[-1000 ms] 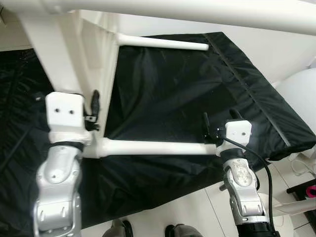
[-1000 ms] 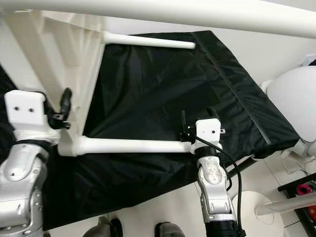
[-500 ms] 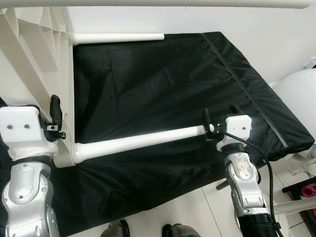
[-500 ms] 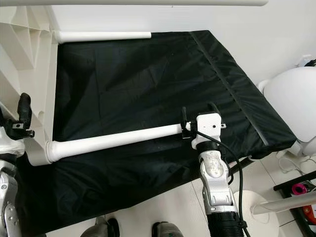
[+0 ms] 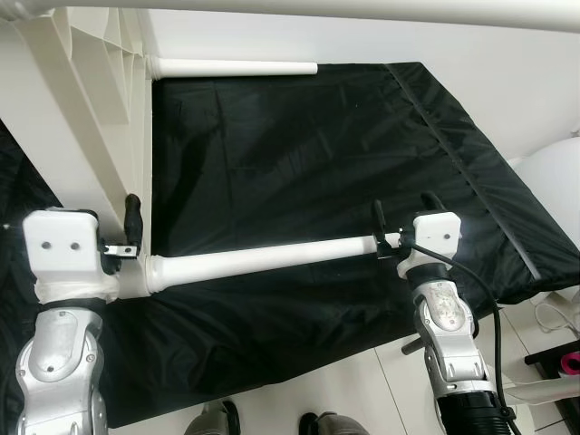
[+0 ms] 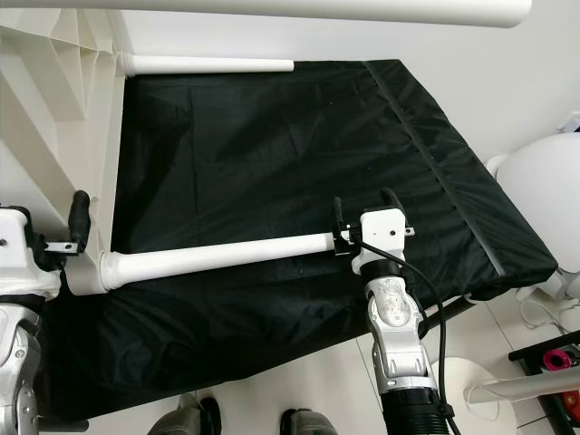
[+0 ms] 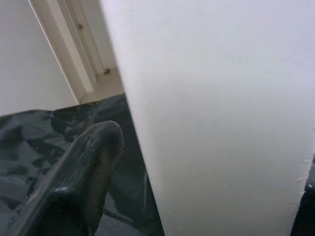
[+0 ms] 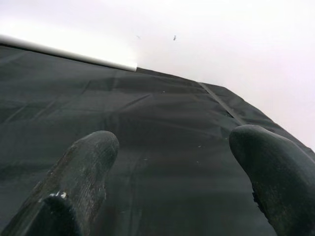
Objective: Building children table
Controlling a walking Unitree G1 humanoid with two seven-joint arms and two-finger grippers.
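Over black cover, left end effector grips tabletop; right end effector spread beside leg.

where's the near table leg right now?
In the left eye view, the near leg lies across the black cover, its base at the tabletop by the left gripper, its free end at the right gripper.

Both arms are chunky brushed-silver castings with small screws along them, each ending in a boxy white wrist block. The left gripper sits by a block with two dark screw holes, and its fingers are long, rounded, scuffed matte black. The right gripper has a black cable looping off its block down to a ribbed black cuff.
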